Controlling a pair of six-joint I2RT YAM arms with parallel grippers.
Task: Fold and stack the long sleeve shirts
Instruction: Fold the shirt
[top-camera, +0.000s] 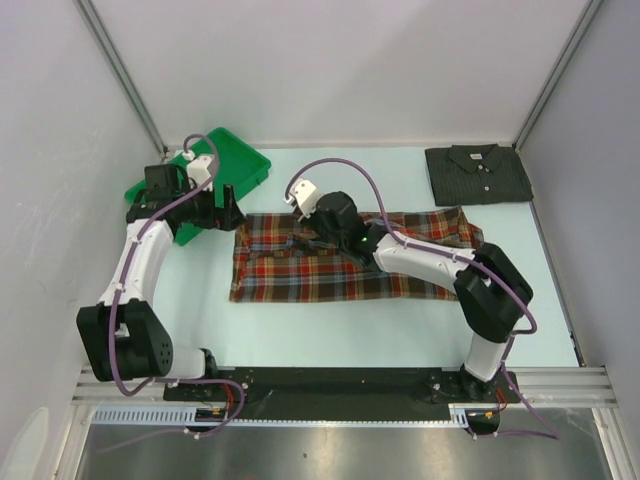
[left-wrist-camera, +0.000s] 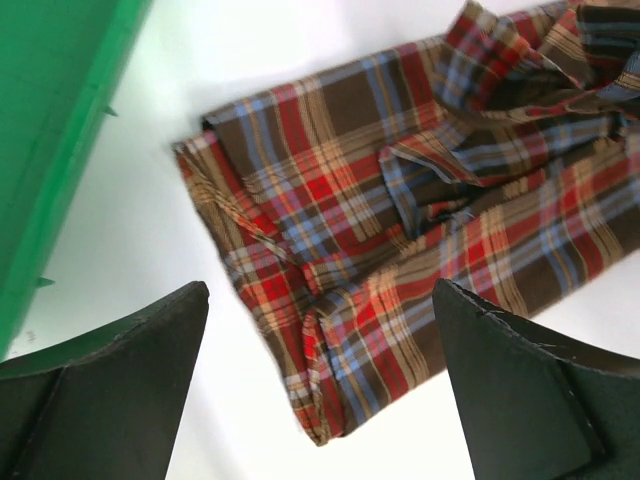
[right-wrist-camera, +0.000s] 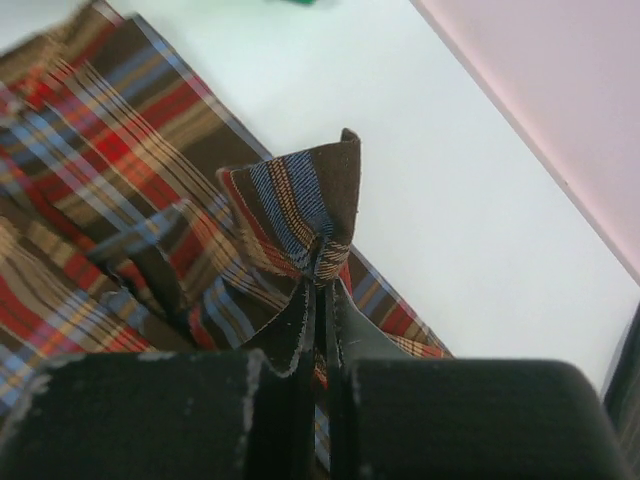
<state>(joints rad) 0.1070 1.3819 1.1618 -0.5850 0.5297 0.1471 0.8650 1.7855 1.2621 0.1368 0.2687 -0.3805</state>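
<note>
Plaid shirt (right-wrist-camera: 130, 190) pinched by right end effector (right-wrist-camera: 320, 295).

The plaid shirt (left-wrist-camera: 400, 230) is soft woven cloth, the green tray (left-wrist-camera: 60, 120) smooth plastic.

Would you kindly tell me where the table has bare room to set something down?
Bare table lies at the far edge between the green tray and the grey shirt, and in the near strip along the plaid shirt. Crowded at left, where tray and plaid shirt nearly meet.

Left hand (left-wrist-camera: 320, 288) wide open, arm bent, reaching forward. Right hand (right-wrist-camera: 322, 288) pinched shut, arm stretched forward-left.
</note>
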